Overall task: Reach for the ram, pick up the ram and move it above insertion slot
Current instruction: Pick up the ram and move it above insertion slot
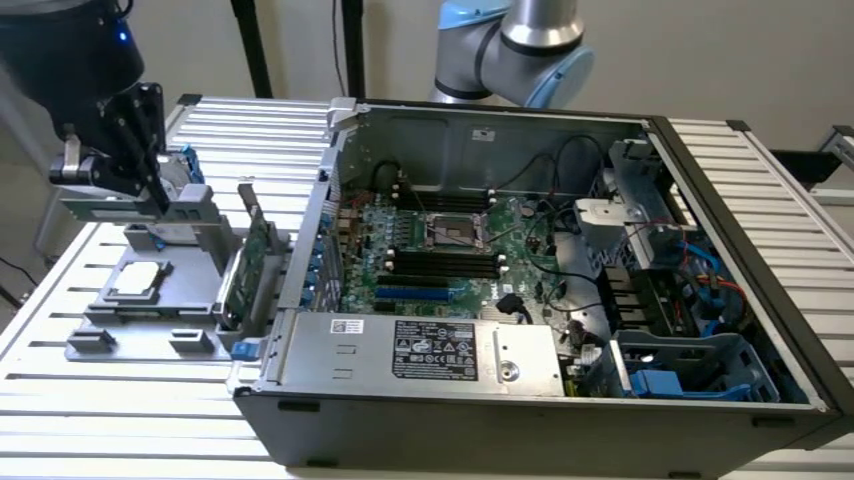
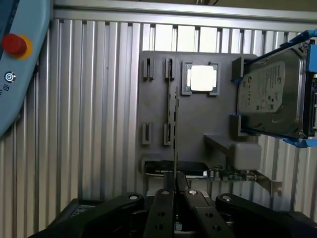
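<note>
Ram (image 2: 176, 124): thin green stick seen edge-on, held above the grey holder tray (image 2: 198, 129), well apart from the computer case (image 1: 534, 400).
Long axis: runs straight away from the fingers.
Gripper (image 2: 176, 184): closed on the ram's near end.

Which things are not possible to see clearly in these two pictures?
- Wrist view: the ram stands edge-on, so its chips and label are hidden; the gripper covers one end.
- Wrist view: the hard drive is cut off by the picture's edge.
- Exterior view: the memory slots are too small to tell which are free.
</note>
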You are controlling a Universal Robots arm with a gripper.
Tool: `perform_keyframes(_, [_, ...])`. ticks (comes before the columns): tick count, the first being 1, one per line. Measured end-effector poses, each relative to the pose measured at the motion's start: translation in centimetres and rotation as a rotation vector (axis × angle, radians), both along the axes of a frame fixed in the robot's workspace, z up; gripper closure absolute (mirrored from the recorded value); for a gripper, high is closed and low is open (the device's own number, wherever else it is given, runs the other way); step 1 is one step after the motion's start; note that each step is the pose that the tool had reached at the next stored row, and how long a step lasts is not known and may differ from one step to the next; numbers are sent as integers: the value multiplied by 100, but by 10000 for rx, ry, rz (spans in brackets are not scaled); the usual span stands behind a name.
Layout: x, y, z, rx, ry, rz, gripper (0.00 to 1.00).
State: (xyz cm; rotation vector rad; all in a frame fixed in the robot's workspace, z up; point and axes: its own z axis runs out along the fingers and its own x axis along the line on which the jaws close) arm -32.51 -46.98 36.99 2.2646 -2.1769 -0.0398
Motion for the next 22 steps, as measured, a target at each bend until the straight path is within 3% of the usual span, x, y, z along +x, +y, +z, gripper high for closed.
perform_keyframes(15, [383, 71, 205, 67, 0, -1, 87])
perform_keyframes(22, [587, 106, 248, 105, 0, 0, 87])
